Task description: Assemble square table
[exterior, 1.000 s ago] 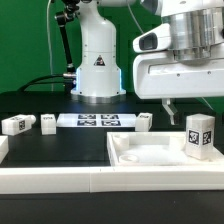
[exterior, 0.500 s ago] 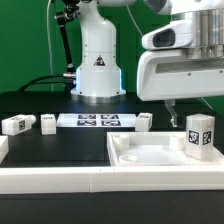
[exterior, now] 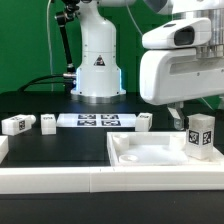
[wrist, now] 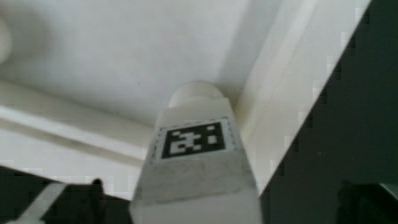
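The white square slab (exterior: pixel 150 152) lies at the exterior view's right, recessed face up. One white tagged leg (exterior: pixel 200 135) stands upright on its near right corner. My gripper (exterior: pixel 195 113) hangs just over that leg, with one finger (exterior: pixel 174 113) showing beside it. In the wrist view the leg (wrist: pixel 196 140) sits between my two dark fingers (wrist: pixel 68 203) with gaps at the sides, jaws open around it. Three more legs lie on the black table: two at the left (exterior: pixel 15 124), (exterior: pixel 47 122) and one near the middle (exterior: pixel 144 121).
The marker board (exterior: pixel 98 121) lies at the back between the loose legs. The robot base (exterior: pixel 98 65) stands behind it. A long white rail (exterior: pixel 55 178) runs along the front edge.
My gripper has turned in place at the upright leg. The leg and the other parts have not moved.
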`<state>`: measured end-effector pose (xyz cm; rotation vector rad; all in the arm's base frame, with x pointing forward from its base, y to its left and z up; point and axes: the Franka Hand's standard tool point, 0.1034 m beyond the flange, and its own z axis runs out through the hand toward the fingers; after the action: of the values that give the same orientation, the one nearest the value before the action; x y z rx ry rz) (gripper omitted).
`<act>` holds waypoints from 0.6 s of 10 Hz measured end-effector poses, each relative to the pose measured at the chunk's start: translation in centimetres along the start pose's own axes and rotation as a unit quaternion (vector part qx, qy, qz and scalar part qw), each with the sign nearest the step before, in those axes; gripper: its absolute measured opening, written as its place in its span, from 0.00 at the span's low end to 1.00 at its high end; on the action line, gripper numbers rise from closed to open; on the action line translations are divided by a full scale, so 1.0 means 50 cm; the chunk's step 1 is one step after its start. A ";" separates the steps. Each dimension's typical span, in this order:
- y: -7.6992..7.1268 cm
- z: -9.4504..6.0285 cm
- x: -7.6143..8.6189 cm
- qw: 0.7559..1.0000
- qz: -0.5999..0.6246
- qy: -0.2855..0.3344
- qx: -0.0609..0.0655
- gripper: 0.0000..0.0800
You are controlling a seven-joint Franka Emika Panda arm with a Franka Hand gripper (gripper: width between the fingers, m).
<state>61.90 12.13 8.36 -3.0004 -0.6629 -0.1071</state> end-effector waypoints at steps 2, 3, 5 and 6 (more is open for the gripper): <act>0.002 0.000 0.000 0.999 -0.037 0.000 0.000 0.81; 0.002 0.000 0.000 0.999 -0.038 0.000 0.000 0.69; 0.002 0.000 0.000 1.000 -0.029 0.001 0.000 0.46; 0.003 -0.001 0.000 1.000 -0.020 0.001 0.000 0.36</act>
<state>61.97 12.00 8.38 -2.9872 -0.7222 -0.1128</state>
